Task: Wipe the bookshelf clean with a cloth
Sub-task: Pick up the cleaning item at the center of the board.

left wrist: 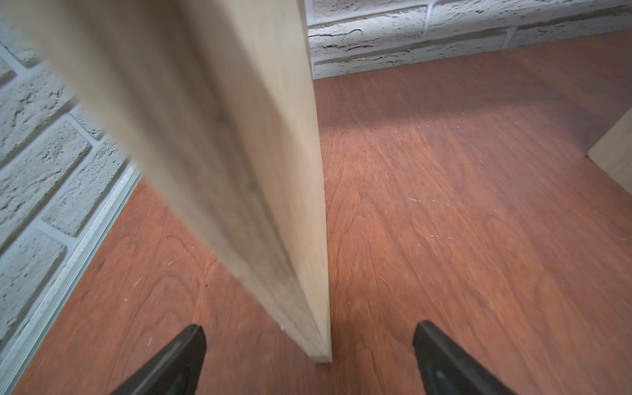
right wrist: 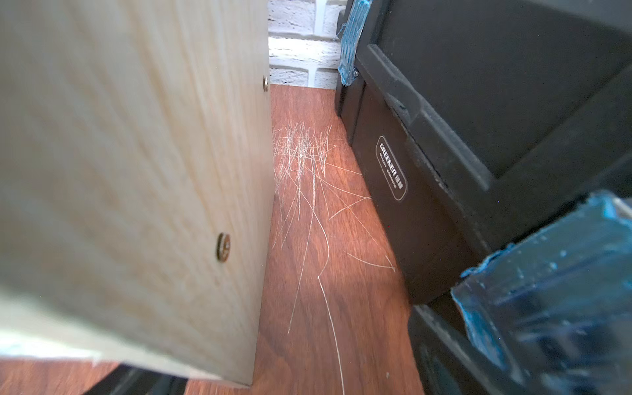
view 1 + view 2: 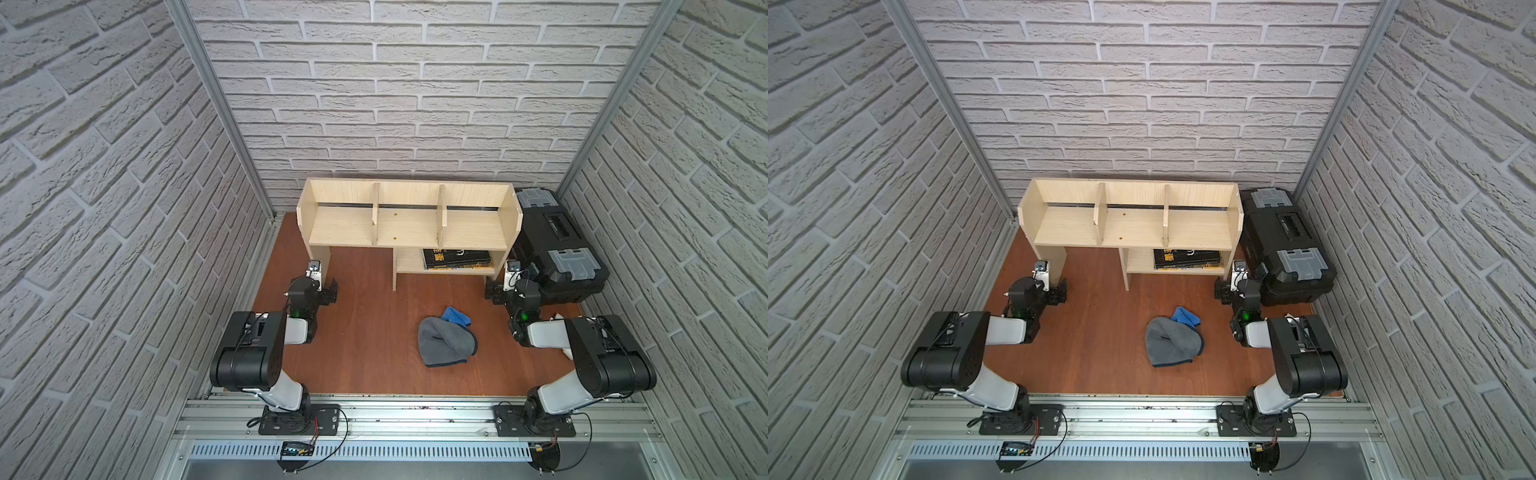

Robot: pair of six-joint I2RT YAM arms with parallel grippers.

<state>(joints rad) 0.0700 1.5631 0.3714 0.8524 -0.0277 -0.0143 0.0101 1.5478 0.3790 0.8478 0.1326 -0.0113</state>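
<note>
Cloth (image 3: 446, 343) crumpled on tabletop (image 3: 365, 332), top views only. Wrist views: left fingers (image 1: 178, 362) apart astride bookshelf (image 1: 239, 171) leg; right fingers (image 2: 143, 384) apart.

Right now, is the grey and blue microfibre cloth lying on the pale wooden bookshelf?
No: the grey and blue cloth lies crumpled on the red-brown wooden tabletop, in front of the pale wooden bookshelf.

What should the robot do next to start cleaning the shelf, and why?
Probably swing the right pincer away from the bookshelf leg and toward the cloth. The cloth lies crumpled on the table, untouched and nearer the right arm. That pincer is open and empty, so nothing can be wiped until the cloth is picked up.
</note>
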